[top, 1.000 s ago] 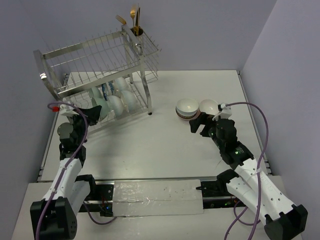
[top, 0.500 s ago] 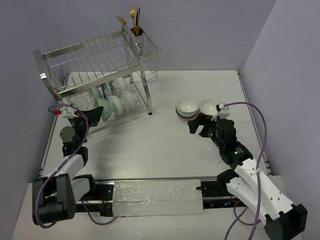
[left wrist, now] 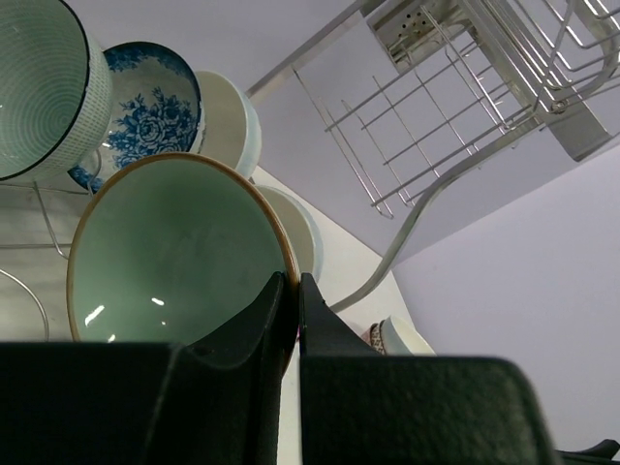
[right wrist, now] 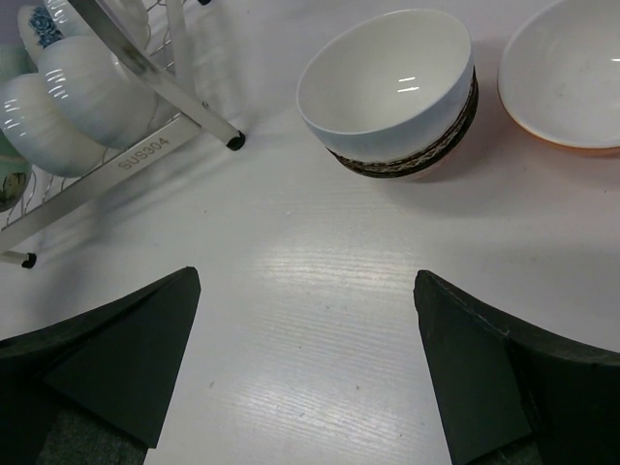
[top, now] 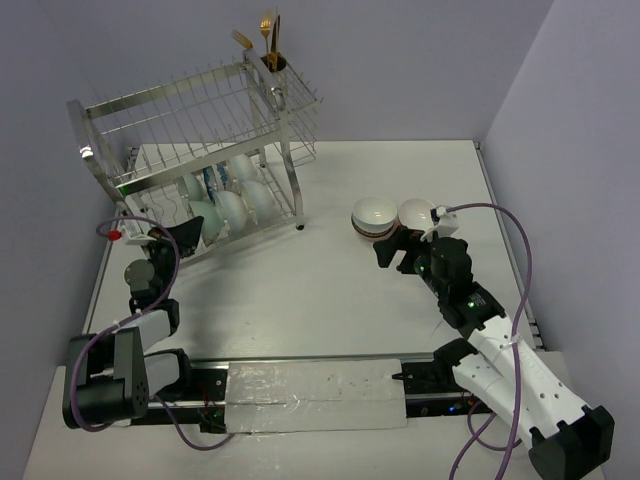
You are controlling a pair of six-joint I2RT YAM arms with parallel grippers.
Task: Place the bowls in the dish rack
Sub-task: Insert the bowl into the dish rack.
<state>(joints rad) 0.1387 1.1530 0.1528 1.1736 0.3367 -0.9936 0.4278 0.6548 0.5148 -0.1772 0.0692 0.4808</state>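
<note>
My left gripper (left wrist: 294, 281) is shut on the brown rim of a teal-inside bowl (left wrist: 174, 252), at the near left end of the dish rack's (top: 200, 110) lower tier (top: 207, 220). Behind it in the rack stand a ribbed teal bowl (left wrist: 39, 87), a blue-flowered bowl (left wrist: 150, 107) and white bowls (top: 250, 195). Bowls rest on the table at the right: a white one stacked in a brown-patterned one (right wrist: 392, 87) (top: 374, 212) and a white one with an orange outside (right wrist: 567, 73) (top: 417, 213). My right gripper (right wrist: 308, 291) (top: 392, 250) hangs open just in front of them, holding nothing.
Gold cutlery (top: 268, 40) stands in the cup at the rack's far right corner. The rack's upper tier (top: 230, 85) holds nothing. A rack leg (right wrist: 232, 140) stands left of the patterned bowl. The side walls close in on the table's left and right edges.
The left arm has sunk a little, still gripping the teal bowl at the rack. The right gripper has hardly moved.
</note>
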